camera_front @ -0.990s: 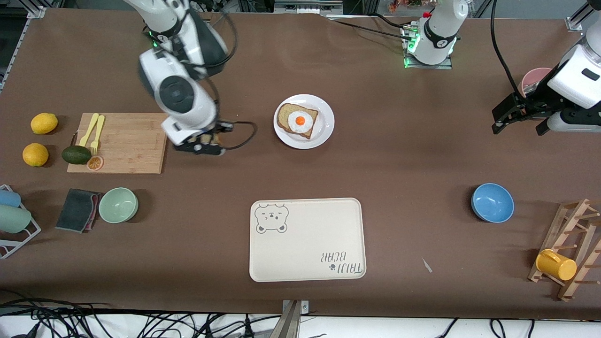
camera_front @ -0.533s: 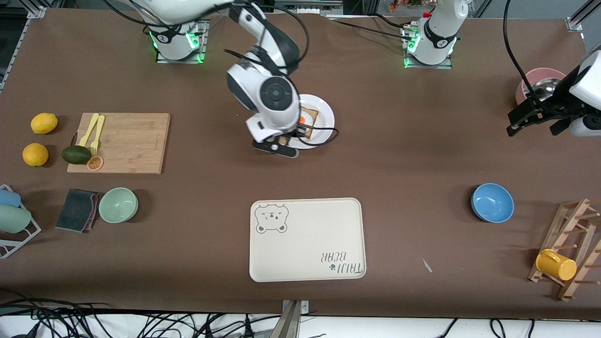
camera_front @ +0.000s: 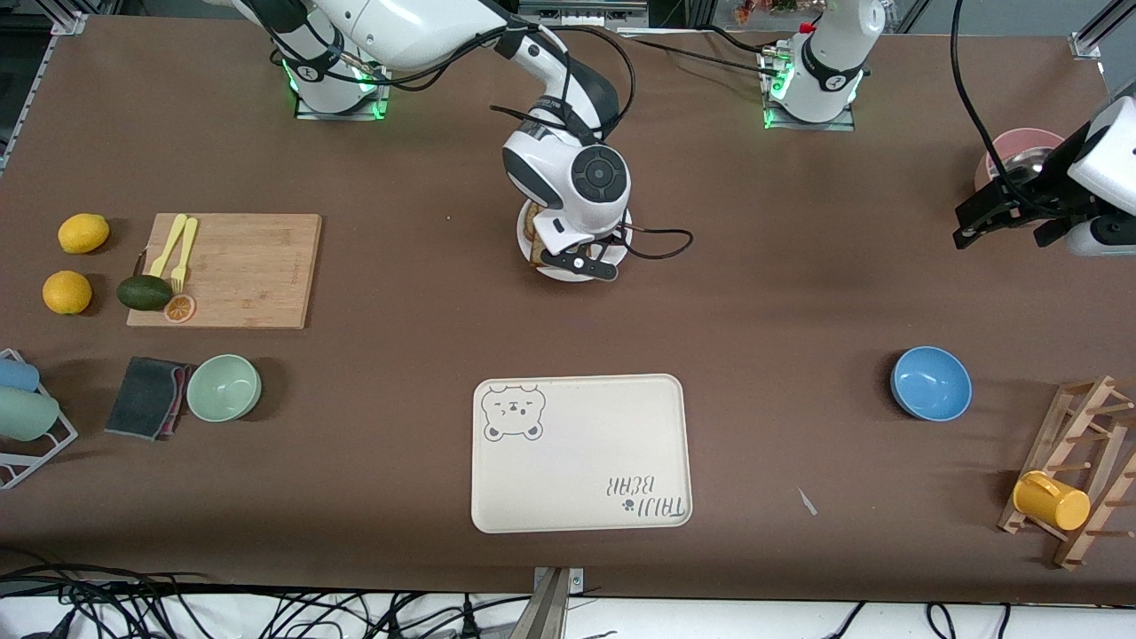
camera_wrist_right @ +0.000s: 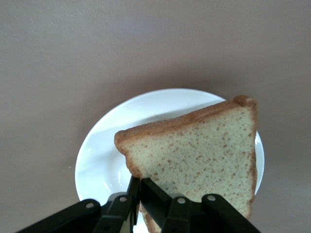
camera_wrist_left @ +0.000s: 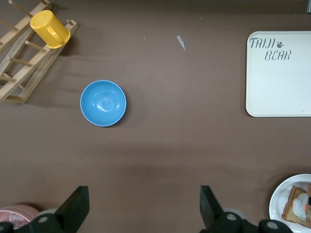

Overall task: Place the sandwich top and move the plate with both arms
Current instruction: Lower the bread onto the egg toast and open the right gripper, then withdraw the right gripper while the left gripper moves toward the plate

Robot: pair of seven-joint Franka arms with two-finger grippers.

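The sandwich top (camera_wrist_right: 199,150), a light tan speckled slice with a brown crust, hangs over the glossy white plate (camera_wrist_right: 102,145), pinched at one edge by the right gripper (camera_wrist_right: 138,191), whose fingers (camera_wrist_right: 155,196) are clenched on it. The plate sits mid-counter (camera_front: 799,293), farther from the front camera than the cream bear tray (camera_front: 581,453). The left gripper (camera_wrist_left: 141,206) waits with fingers spread, over the counter's left-arm end near a blue bowl (camera_wrist_left: 103,103).

Speckled sandwich top (camera_wrist_right: 204,150) above white plate (camera_wrist_right: 104,155)
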